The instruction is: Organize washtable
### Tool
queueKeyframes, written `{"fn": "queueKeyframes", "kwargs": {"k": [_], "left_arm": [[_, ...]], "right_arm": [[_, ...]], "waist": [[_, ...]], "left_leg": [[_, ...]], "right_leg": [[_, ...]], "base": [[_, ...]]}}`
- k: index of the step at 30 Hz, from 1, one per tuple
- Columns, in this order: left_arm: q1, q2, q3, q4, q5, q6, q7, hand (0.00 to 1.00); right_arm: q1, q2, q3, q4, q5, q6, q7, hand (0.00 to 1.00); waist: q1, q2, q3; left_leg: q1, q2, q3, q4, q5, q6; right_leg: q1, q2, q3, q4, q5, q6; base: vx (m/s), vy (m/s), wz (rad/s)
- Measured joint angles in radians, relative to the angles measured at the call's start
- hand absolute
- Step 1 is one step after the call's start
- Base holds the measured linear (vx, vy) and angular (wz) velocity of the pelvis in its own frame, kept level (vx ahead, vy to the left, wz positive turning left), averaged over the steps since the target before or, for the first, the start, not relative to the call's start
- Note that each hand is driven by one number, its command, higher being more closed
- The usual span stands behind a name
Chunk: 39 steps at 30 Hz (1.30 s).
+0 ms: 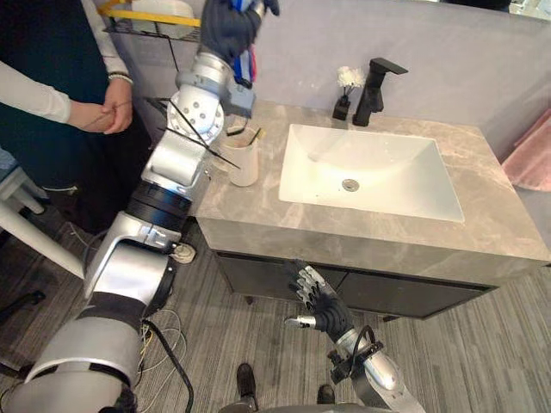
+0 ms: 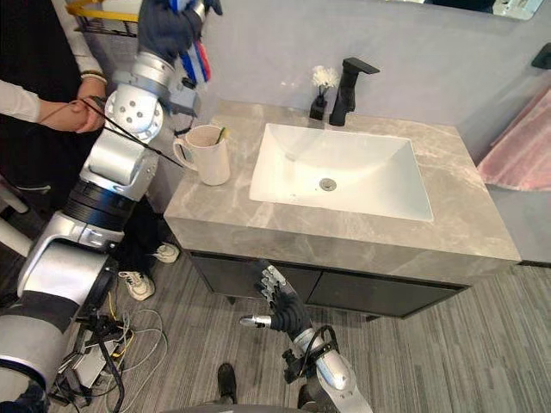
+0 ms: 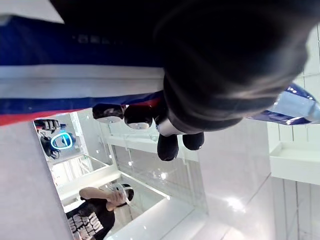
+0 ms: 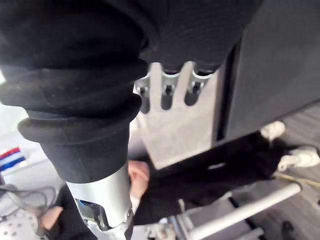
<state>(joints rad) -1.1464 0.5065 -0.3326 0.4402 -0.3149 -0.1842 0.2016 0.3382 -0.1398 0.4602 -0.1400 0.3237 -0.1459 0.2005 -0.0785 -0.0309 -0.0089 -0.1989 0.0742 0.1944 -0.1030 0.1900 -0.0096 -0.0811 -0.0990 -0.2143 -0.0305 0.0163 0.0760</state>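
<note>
Striped tube, clamped in the raised left hand, seems mid-carry and next needs lowering into the cup; the right hand hangs with fingers apart.

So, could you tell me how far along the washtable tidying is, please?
Already done: a white mug stands at the counter's left end. In hand: the left hand grips a blue, white and red tube up above it. Left: setting the tube down, probably in the mug. The right hand hangs open.
</note>
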Motion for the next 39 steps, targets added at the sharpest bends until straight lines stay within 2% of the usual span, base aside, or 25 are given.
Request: {"fn": "queueKeyframes", "kwargs": {"k": [6,10,15,24,39], "left_arm": [[-0.148,0.065,-0.001,0.074,0.005,-0.001,0.059,1.0],[-0.176,0.106,0.0,0.083,0.004,-0.002,0.087,1.0],[-0.177,0.113,0.0,0.091,0.004,-0.002,0.088,1.0],[-0.178,0.096,0.0,0.115,0.002,-0.002,0.084,1.0],[-0.178,0.053,0.0,0.115,-0.006,-0.002,0.082,1.0]], "right_arm": [[0.0,-0.003,0.028,0.01,0.023,-0.002,0.0,0.0],[-0.006,-0.001,0.033,0.01,0.029,-0.002,-0.001,0.0],[-0.03,-0.002,0.051,0.01,0.03,-0.004,-0.003,0.0],[-0.035,-0.007,0.052,0.01,0.031,-0.004,-0.005,0.0],[-0.038,-0.025,0.058,0.01,0.03,-0.004,-0.003,0.0]], "waist": [[-0.018,-0.065,0.048],[-0.018,-0.081,0.073],[-0.017,-0.094,0.117],[-0.019,-0.099,0.167],[-0.018,-0.097,0.173]], "left_leg": [[-0.015,0.0,0.003,0.0,0.0,0.0],[-0.024,-0.003,0.003,0.0,0.0,0.0],[-0.034,-0.004,0.002,0.0,0.0,0.0],[-0.039,-0.006,-0.001,0.001,0.0,0.001],[-0.039,-0.008,-0.009,0.0,0.0,0.001]], "right_leg": [[-0.013,0.0,0.006,-0.006,0.007,-0.001],[-0.023,-0.003,0.005,-0.006,0.007,-0.001],[-0.029,-0.005,0.001,-0.006,0.008,-0.001],[-0.029,-0.005,0.0,-0.006,0.009,0.0],[-0.026,-0.006,-0.006,-0.005,0.009,0.0]], "base": [[0.01,0.005,-0.02],[0.01,0.008,0.0],[0.01,0.011,0.02],[0.01,0.004,0.0],[0.0,0.0,0.0]]}}
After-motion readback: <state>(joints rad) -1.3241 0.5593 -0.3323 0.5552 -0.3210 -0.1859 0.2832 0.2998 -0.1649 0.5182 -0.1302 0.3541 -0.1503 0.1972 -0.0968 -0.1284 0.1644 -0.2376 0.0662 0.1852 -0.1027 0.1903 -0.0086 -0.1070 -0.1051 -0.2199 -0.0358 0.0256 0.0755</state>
